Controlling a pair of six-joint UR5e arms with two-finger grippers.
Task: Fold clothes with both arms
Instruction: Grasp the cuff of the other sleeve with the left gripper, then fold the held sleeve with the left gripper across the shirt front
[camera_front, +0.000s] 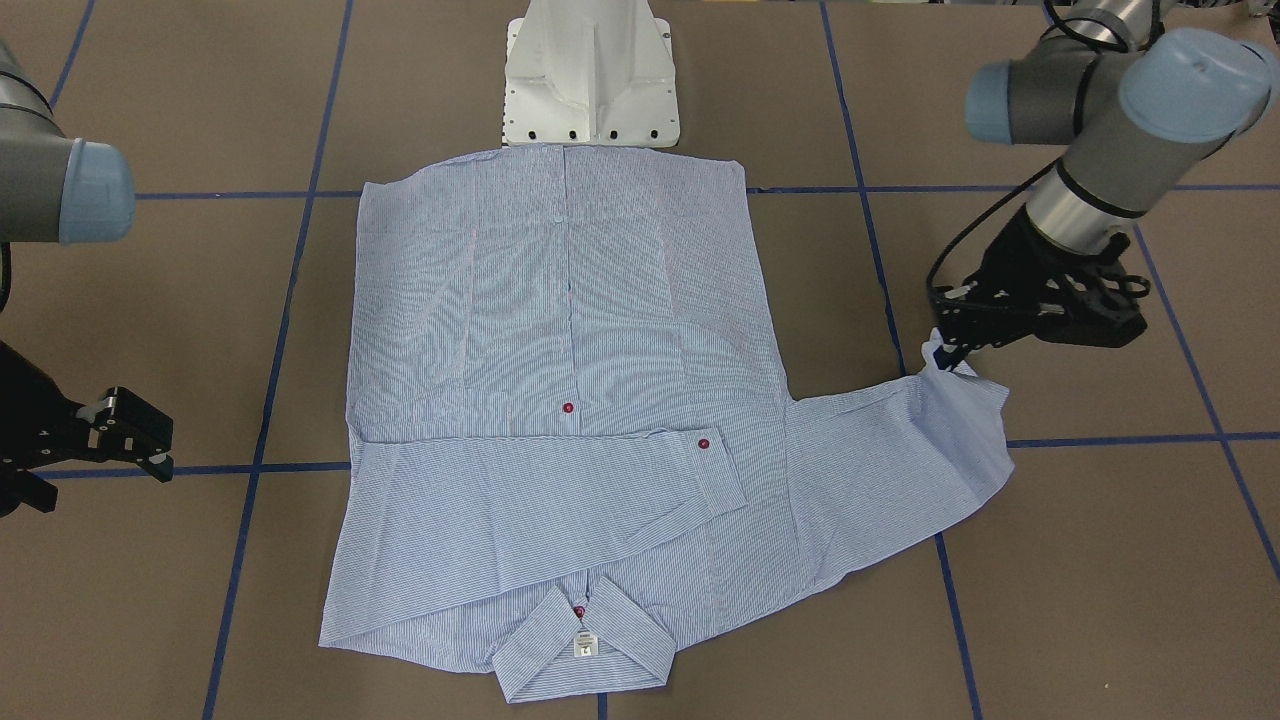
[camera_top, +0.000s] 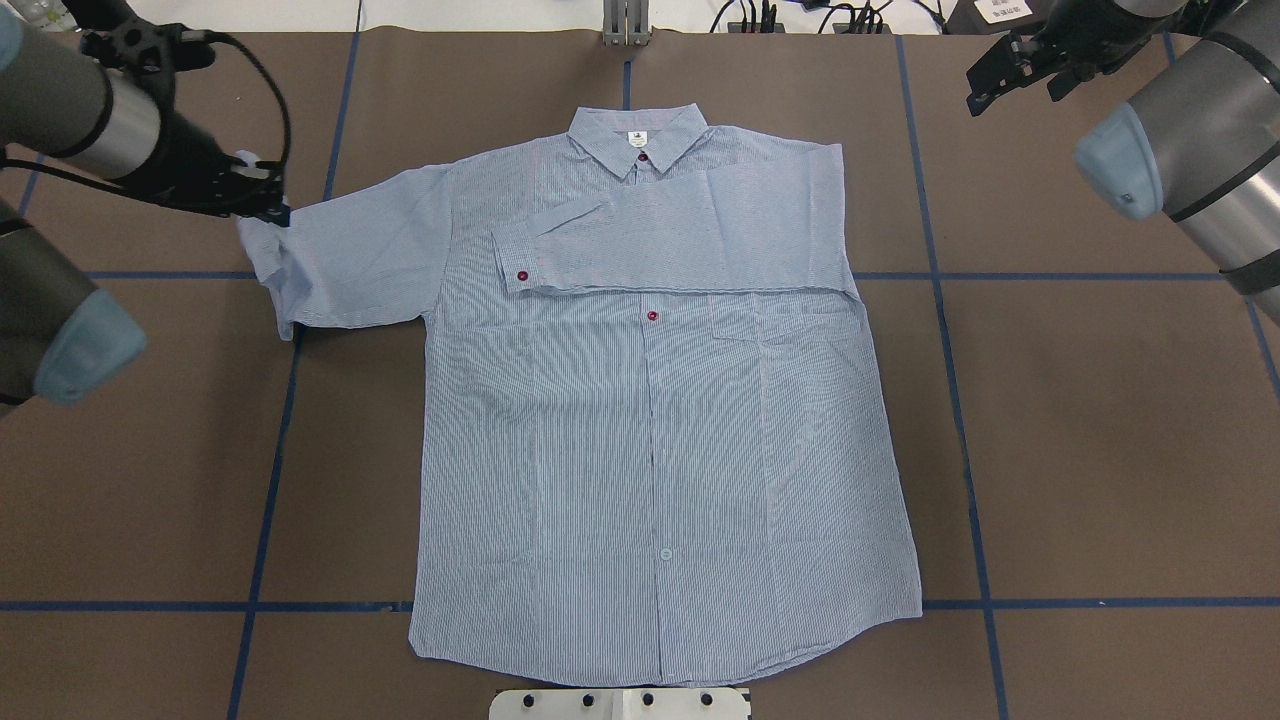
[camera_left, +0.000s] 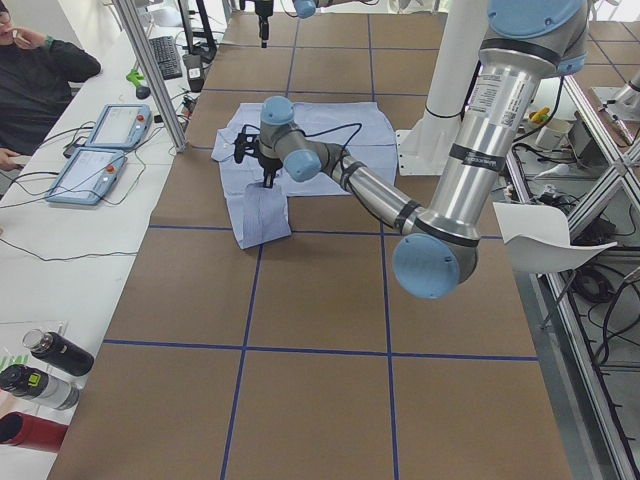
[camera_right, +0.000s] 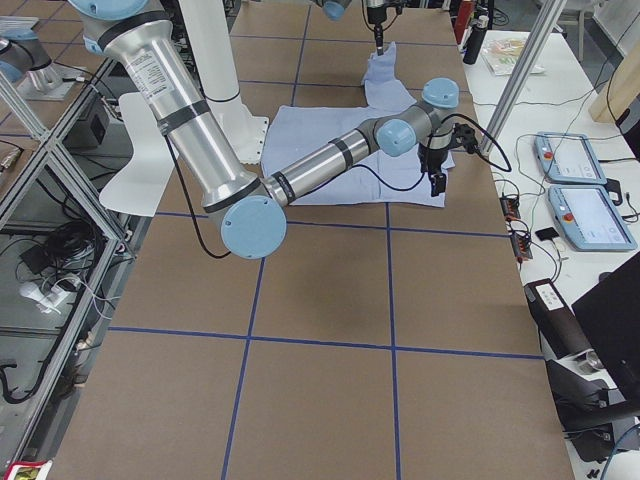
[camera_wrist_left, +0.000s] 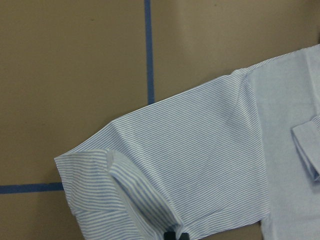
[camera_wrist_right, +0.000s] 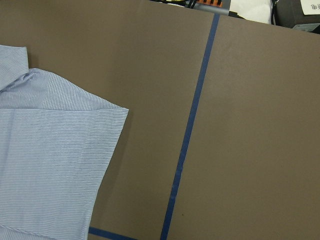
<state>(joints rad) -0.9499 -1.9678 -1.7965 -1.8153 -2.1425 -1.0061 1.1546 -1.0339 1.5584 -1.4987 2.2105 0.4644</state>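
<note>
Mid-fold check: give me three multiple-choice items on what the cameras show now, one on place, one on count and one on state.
1. Relative to the white pedestal base, where is the collar of the light blue-and-white striped button-up shirt?
A) nearest it
B) at the far end
C) tucked under the hem

2. How many dark red buttons show in the overhead view?
A) one
B) three
C) six

3. What is the left arm's black two-finger pincer doing?
A) shut on the outstretched sleeve at its end
B) open above the collar
C) resting on the hem

Answers:
1 B, the hem lies by the base and the collar opposite.
2 B, one is at the collar, one on the folded sleeve at its cuff and one on the placket.
3 A, the fabric bunches at its tips.
</note>
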